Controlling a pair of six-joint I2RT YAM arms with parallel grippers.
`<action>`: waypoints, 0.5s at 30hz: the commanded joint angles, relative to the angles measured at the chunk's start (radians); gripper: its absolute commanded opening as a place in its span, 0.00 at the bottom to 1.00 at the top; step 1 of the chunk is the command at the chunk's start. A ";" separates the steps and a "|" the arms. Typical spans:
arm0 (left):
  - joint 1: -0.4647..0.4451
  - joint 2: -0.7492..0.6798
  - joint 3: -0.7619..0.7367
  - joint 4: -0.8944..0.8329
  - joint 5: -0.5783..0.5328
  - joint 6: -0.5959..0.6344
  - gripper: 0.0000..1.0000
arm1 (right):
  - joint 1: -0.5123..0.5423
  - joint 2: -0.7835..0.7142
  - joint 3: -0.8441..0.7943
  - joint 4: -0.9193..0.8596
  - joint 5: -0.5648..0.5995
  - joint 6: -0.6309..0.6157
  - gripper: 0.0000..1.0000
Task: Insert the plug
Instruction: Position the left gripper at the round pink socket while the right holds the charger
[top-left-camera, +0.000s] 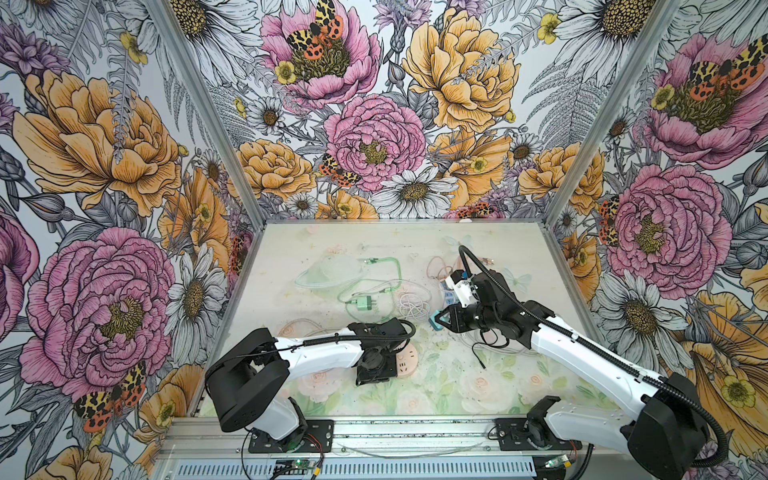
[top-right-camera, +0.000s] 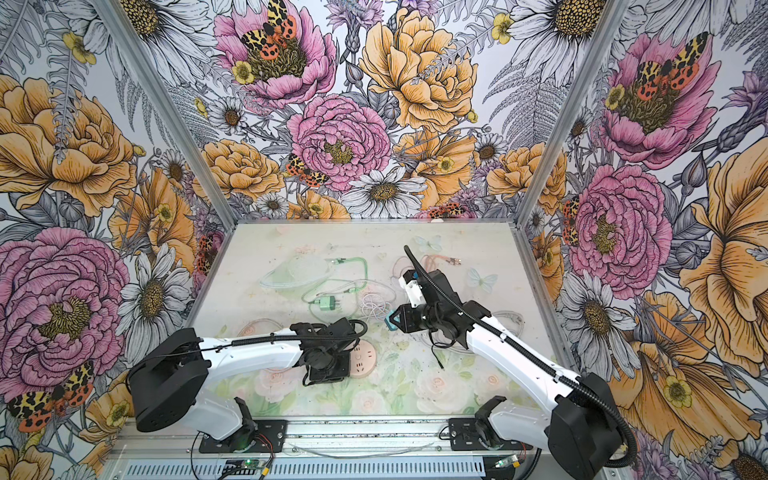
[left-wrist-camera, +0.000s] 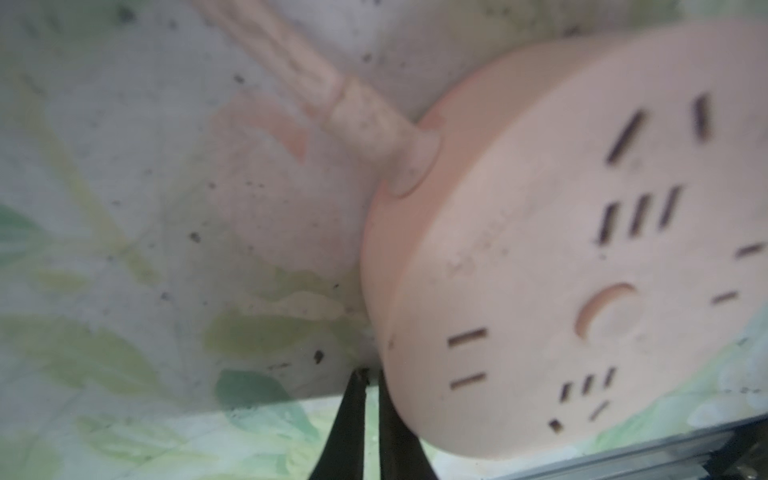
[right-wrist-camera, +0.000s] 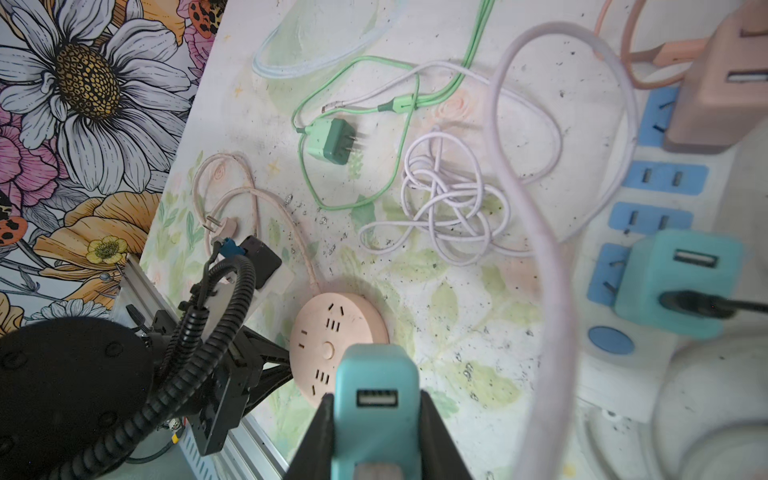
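Note:
The plug (right-wrist-camera: 376, 399) is a teal charger block with a USB port, and my right gripper (right-wrist-camera: 376, 397) is shut on its sides. In both top views it hangs above the table's middle, plug (top-left-camera: 436, 321) (top-right-camera: 390, 321) in the right gripper (top-left-camera: 439, 322). A round pink socket (top-left-camera: 407, 360) (top-right-camera: 365, 360) (right-wrist-camera: 332, 345) lies flat near the front, its slots facing up. My left gripper (left-wrist-camera: 372, 376) is shut with nothing between its fingers, its tips against the rim of the socket (left-wrist-camera: 561, 270). The plug is apart from the socket, higher and to its right.
A white power strip (right-wrist-camera: 648, 195) with blue outlets lies under the right wrist, carrying another teal charger (right-wrist-camera: 677, 282) and a pink one (right-wrist-camera: 715, 91). A green charger (top-left-camera: 360, 303) with its cable, a tangled white cable (top-left-camera: 413, 305) and a pink cord loop (right-wrist-camera: 548, 249) lie around.

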 joint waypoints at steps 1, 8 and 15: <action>-0.009 0.086 0.000 0.270 0.088 0.019 0.11 | -0.008 -0.040 0.004 -0.017 0.044 -0.019 0.00; 0.059 -0.035 0.013 0.223 0.075 0.079 0.16 | -0.011 -0.047 0.006 -0.033 0.058 -0.011 0.00; 0.197 -0.246 0.007 0.110 0.034 0.166 0.16 | -0.006 -0.031 0.013 -0.031 0.058 0.006 0.00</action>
